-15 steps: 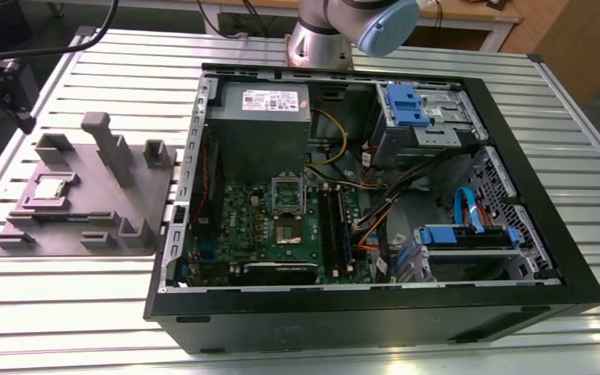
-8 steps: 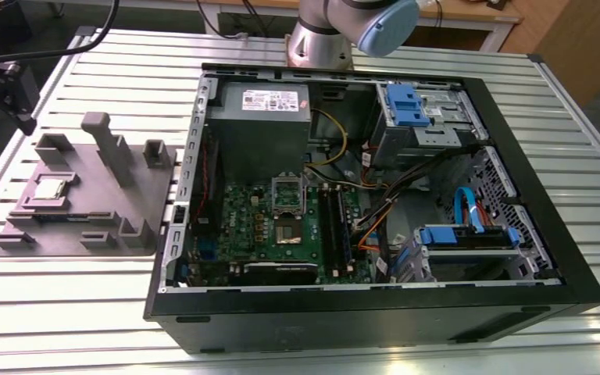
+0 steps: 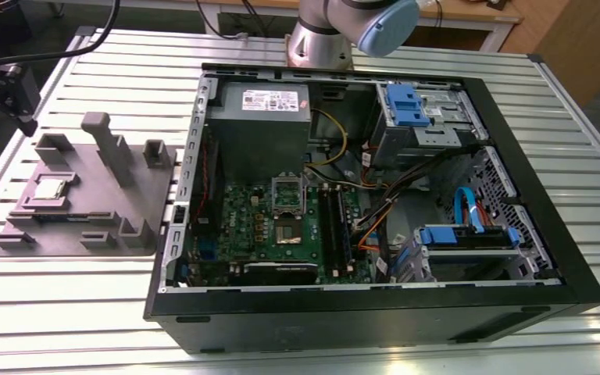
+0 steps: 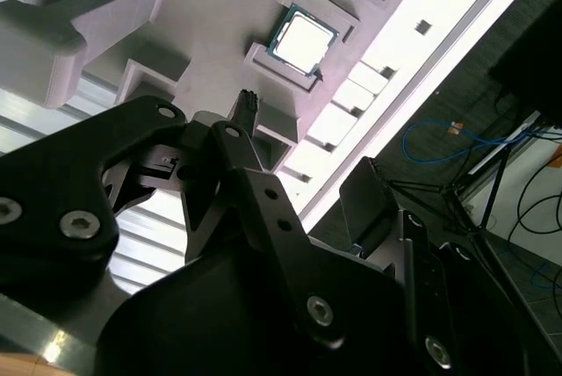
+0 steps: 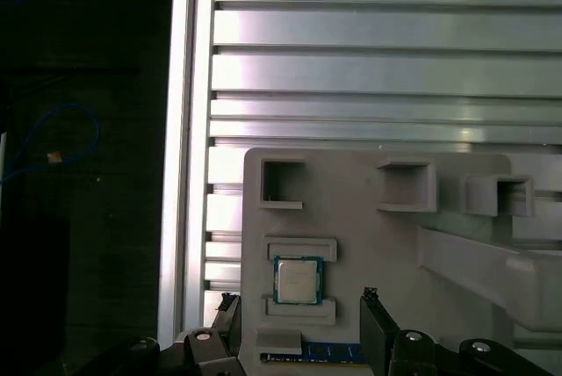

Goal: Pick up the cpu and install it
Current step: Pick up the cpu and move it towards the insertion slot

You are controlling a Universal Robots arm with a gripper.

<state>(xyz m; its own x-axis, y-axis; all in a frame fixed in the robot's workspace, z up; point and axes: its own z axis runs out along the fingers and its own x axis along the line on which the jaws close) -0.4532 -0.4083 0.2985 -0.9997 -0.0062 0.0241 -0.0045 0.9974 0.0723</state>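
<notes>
The cpu [image 3: 50, 190] is a small silvery square chip lying flat in a pocket of the grey fixture plate [image 3: 123, 205] at the exterior view's left. Both wrist views show the cpu [image 5: 298, 280] [image 4: 303, 38] held between two raised ledges. My gripper [image 5: 297, 299] hangs above the plate's edge, short of the chip, its two black fingers [image 5: 372, 306] spread apart with nothing between them. In the exterior view the gripper [image 3: 8, 94] is the dark shape above the plate's far corner. The motherboard's socket [image 3: 287, 208] sits inside the open computer case [image 3: 508, 234].
The fixture plate carries tall grey posts [image 3: 107, 144] and blocks [image 3: 155, 152] close to the cpu pocket. A memory stick [image 5: 312, 355] lies in a slot beside the chip. The slatted metal table [image 5: 369, 68] ends near a dark floor with cables [image 4: 457, 143].
</notes>
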